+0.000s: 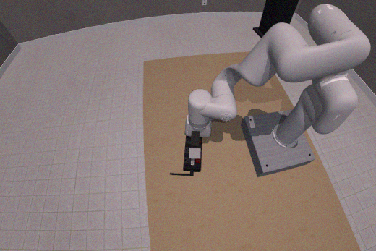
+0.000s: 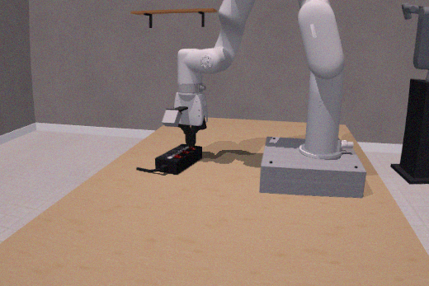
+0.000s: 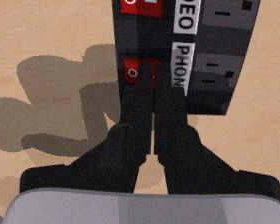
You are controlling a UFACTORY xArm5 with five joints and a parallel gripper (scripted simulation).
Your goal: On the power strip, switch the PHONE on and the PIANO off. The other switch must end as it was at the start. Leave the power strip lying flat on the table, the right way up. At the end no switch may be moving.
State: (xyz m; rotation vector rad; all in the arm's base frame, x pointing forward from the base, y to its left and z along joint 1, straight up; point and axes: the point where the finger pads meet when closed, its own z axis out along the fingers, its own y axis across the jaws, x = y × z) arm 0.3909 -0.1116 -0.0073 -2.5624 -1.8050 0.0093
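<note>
The black power strip point(image 1: 186, 158) point(image 2: 178, 158) point(image 3: 224, 30) lies flat and face up on the wooden table point(image 1: 235, 204) point(image 2: 206, 232). The PIANO switch is out of the wrist view. My gripper point(image 3: 154, 82) point(image 1: 195, 139) point(image 2: 190, 143) is shut and empty, pointing straight down, its tips at the PHONE switch. I cannot tell whether they touch it.
The strip's black cable point(image 1: 181, 173) point(image 2: 144, 169) runs off its near end. The arm's grey base block point(image 1: 278, 150) point(image 2: 311, 171) stands to the right of the strip. A black stand point(image 1: 280, 5) point(image 2: 417, 146) is off the table, and a wall shelf point(image 2: 173, 11) is behind.
</note>
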